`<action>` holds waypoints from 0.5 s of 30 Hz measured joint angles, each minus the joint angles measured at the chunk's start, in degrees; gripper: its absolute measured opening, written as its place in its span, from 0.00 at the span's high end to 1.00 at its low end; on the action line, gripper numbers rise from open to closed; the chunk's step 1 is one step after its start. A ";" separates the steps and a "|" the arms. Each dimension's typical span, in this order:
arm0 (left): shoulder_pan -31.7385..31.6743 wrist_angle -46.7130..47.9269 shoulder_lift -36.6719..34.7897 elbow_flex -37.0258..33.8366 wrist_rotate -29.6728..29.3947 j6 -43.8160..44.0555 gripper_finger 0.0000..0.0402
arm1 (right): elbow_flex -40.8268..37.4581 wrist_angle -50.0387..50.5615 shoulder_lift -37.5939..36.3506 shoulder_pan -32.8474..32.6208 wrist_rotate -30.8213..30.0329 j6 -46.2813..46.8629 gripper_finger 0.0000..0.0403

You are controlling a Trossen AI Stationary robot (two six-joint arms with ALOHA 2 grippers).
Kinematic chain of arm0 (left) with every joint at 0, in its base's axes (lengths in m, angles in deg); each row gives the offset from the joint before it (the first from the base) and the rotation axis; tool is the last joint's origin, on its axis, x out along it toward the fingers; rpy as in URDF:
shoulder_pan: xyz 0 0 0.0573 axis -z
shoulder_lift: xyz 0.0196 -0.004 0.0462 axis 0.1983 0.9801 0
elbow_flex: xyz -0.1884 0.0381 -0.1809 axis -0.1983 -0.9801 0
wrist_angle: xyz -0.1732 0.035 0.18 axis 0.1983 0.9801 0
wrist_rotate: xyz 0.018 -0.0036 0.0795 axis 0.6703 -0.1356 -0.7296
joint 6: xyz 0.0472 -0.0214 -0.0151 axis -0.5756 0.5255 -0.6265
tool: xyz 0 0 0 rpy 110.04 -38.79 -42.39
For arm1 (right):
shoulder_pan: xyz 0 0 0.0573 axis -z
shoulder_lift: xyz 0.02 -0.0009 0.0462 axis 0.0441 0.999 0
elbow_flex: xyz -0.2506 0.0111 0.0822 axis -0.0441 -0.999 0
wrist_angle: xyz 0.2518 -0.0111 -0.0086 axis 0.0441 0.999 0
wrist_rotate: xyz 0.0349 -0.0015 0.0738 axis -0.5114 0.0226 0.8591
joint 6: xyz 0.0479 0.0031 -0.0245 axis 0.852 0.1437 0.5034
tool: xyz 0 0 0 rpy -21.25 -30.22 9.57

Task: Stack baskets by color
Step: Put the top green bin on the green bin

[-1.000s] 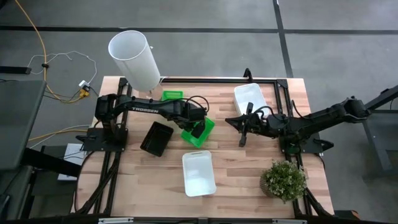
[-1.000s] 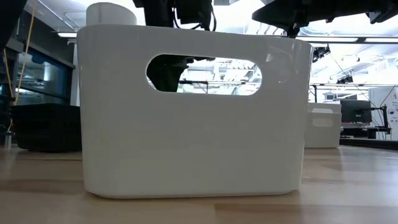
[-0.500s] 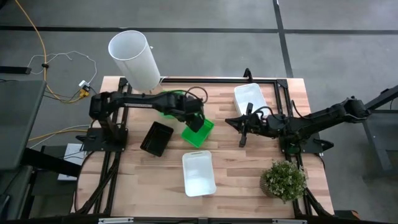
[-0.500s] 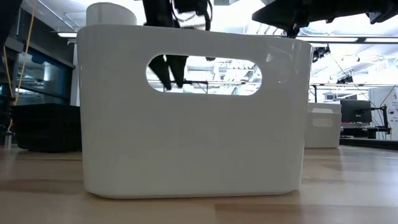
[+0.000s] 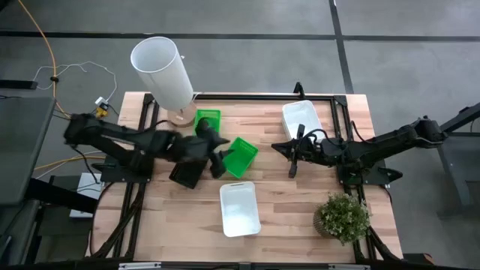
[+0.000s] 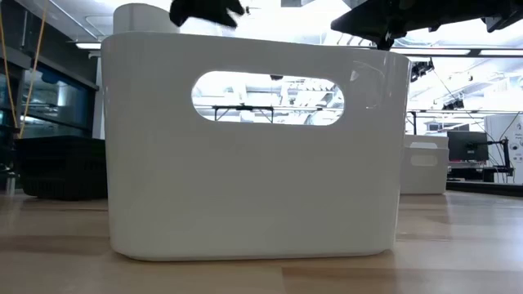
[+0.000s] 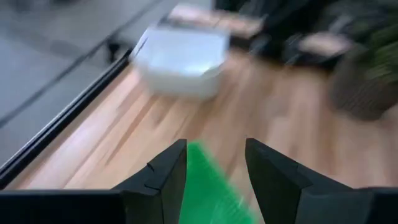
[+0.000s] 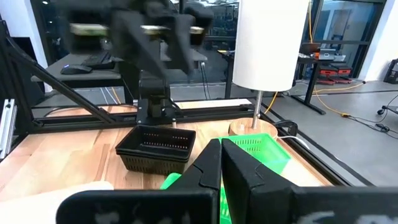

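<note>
Left gripper point(image 5: 216, 156) over table middle, just left of tilted green basket point(image 5: 240, 156), fingers point(image 7: 163, 176) parted with a clear gap, nothing held. Arm blurred, stretched from the left edge across the black basket point(image 5: 187, 167).

Second green basket point(image 5: 208, 120) at the far edge, close beside the wooden base of the white cylinder point(image 5: 162, 71). Green mesh also seen past the right arm's fingers in its wrist view, black basket there standing flat on the wood.

White basket point(image 5: 240, 209) near the front edge, centred, apart from everything; open wood on both sides of it. Same basket filling most of the low view, wall point(image 6: 245, 188) upright, handle slot seen through.

Another white basket point(image 5: 302, 120) at the far right, touching the black frame rail. Whether several nested there, cannot tell.

Right gripper point(image 5: 294, 159) above the right half, fingers pressed together, empty. Free wood between it and the tilted green basket.

Plant point(image 5: 343, 217) at the near right corner, close to the table point(image 5: 285, 217) edge.
</note>
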 joint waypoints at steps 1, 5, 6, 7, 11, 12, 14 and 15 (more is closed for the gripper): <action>1.14 -4.93 -2.00 -3.55 0.02 -1.47 0.62 | 0.00 0.02 0.00 -0.01 0.03 0.24 1.00; 4.12 -21.95 -8.37 -17.25 -0.55 -6.34 0.62 | 0.00 0.42 0.00 -0.01 0.28 0.62 1.00; 4.61 -25.67 -9.54 -20.42 -0.81 -7.23 0.62 | 0.00 0.42 0.00 -0.01 0.70 0.62 1.00; 5.09 -29.99 -10.52 -23.53 -0.79 -8.44 0.62 | 0.00 0.41 0.00 -0.01 1.03 0.62 1.00; 6.48 -46.25 -13.35 -34.85 -0.60 -14.14 0.62 | 0.02 0.47 0.00 -0.01 1.88 0.62 1.00; 6.58 -49.96 -13.83 -37.17 -0.14 -15.75 0.62 | 0.03 0.39 0.03 -0.01 1.89 0.62 1.00; 6.56 -56.75 -14.57 -41.35 -0.02 -17.64 0.62 | 0.04 0.46 0.11 -0.01 1.89 0.62 1.00; 6.21 -59.12 -14.88 -42.94 -0.05 -17.84 0.62 | 0.06 0.46 0.11 -0.01 1.89 0.68 1.00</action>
